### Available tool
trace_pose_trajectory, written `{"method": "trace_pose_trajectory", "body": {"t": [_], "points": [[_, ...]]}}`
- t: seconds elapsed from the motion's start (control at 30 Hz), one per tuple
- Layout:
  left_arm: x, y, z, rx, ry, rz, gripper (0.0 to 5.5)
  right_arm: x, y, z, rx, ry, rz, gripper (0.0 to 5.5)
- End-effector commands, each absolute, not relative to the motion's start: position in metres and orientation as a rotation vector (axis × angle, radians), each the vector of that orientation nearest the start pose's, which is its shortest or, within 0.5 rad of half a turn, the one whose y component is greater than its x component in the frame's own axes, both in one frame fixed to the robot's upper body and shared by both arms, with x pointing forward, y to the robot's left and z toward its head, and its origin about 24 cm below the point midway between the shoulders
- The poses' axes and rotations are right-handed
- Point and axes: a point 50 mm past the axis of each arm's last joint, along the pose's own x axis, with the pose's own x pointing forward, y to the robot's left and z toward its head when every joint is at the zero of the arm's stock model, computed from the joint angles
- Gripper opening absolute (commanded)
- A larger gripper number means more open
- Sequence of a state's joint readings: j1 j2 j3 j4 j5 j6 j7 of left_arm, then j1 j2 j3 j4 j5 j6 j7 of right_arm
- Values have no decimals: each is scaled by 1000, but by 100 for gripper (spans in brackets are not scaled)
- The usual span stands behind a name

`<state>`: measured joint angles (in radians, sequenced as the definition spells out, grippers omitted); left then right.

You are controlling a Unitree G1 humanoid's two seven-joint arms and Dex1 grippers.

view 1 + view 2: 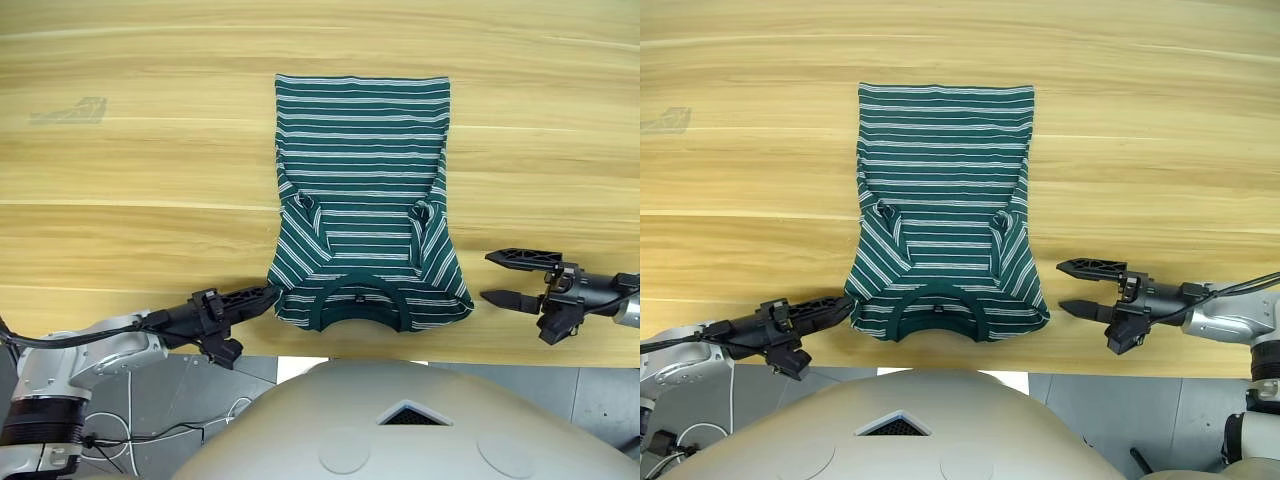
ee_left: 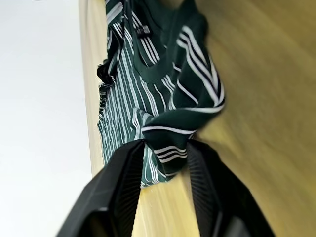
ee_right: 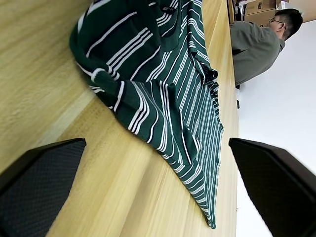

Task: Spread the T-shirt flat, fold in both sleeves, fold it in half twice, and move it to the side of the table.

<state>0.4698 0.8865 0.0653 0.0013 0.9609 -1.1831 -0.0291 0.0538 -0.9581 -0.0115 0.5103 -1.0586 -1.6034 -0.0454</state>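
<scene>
Head view, clock set with 12 away from the robot. Shirt [image 1: 362,190], dark green with thin white stripes, lies flat on the wooden table [image 1: 140,200], about mid-width and running down to the near edge. Hem [image 1: 362,80] at 12, straight and square. Collar [image 1: 360,300] at 6, close to the table's edge. Both sleeves are folded in over the body: left sleeve [image 1: 298,245] slants in from 8, right sleeve [image 1: 440,245] from 4, each ending in a small bunched tip about mid-chest. The shoulder end spreads wider than the hem end. Left gripper [image 1: 270,293] sits at the shirt's 7 o'clock corner, low over the table edge, pointing toward 3. Its wrist view shows two black fingers [image 2: 126,182] pinched on a roll of striped cloth at that shoulder corner, with the cloth bunched up there. Right gripper [image 1: 488,277] is at the shirt's 4 o'clock, pointing toward 9, spread wide with nothing between the tips. It is near the right shoulder corner but apart from it, with bare wood in the gap. In its wrist view the shirt's folded edge lies ahead of the two pads [image 3: 42,177], untouched. Faint grey mark [image 1: 70,110] on the table at 10, well apart from the shirt.
</scene>
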Motion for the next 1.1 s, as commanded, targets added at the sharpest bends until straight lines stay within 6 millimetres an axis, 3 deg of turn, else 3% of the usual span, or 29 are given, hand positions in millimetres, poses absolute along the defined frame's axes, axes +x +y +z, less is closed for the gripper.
{"method": "trace_pose_trajectory", "body": {"t": [0.03,0.37,0.63,0.73,0.97,1.1], "points": [[101,244,31,1407,-332,-1274,215,142,-281,39,-1310,-393,1440,540],[100,236,22,1410,-322,-1315,372,139,-282,33,-1287,-360,1467,540],[103,230,16,1376,-283,-1394,372,133,-268,21,-1207,-339,1526,540],[105,233,11,1341,-177,-1396,372,135,-264,19,-1195,-326,1532,540],[106,233,11,1280,-58,-1391,376,139,-262,17,-1172,-265,1542,398],[107,233,11,1272,-46,-1391,297,138,-261,17,-1157,-242,1537,307]]}}
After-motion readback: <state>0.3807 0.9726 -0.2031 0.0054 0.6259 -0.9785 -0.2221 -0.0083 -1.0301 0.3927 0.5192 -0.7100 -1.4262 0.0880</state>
